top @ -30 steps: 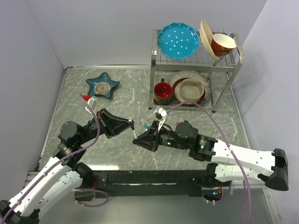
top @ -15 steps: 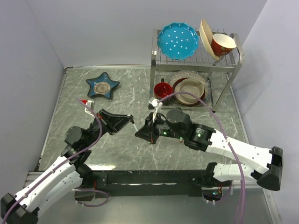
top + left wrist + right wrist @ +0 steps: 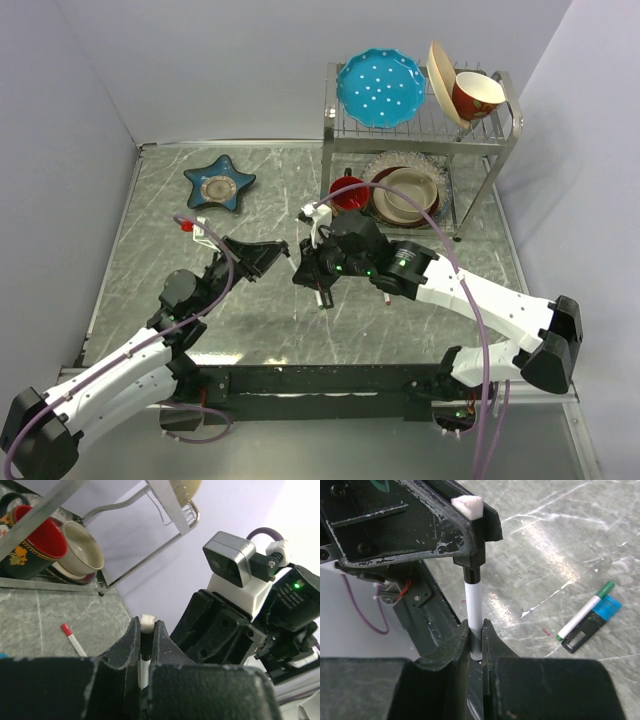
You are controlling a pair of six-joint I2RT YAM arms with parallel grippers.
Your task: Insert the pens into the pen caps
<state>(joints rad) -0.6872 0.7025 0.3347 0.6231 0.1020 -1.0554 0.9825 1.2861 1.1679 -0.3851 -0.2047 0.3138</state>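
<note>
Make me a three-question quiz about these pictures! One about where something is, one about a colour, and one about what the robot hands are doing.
1. Where is the star-shaped dish?
A) on the table
B) hanging on the wall
C) on the floor

2. What colour is the tip of the loose pen in the left wrist view?
A) yellow
B) red
C) purple

3. What is happening to the white pen?
A) lying on the table
B) dropped on the floor
C) gripped by both grippers

Answers:
1 A, it lies flat on the tabletop.
2 B, its end is red.
3 C, the left gripper clamps one end and the right gripper the other.
</note>
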